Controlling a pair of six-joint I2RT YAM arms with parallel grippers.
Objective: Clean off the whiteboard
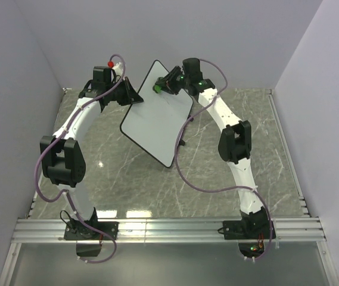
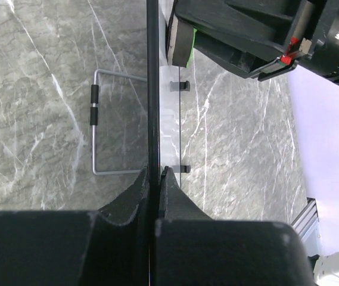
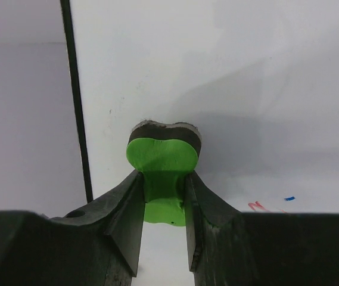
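The whiteboard is held tilted above the table, its white face up. My left gripper is shut on its left edge; in the left wrist view the jaws pinch the thin black edge. My right gripper is shut on the green eraser and presses its dark felt face against the board near the top corner. In the right wrist view the eraser sits between my fingers on the white surface. A small red mark and a blue speck show beside my right finger.
The grey marble table lies below. A wire stand with a black sleeve is attached to the underside of the board. White walls enclose three sides. An aluminium rail with the arm bases runs along the near edge.
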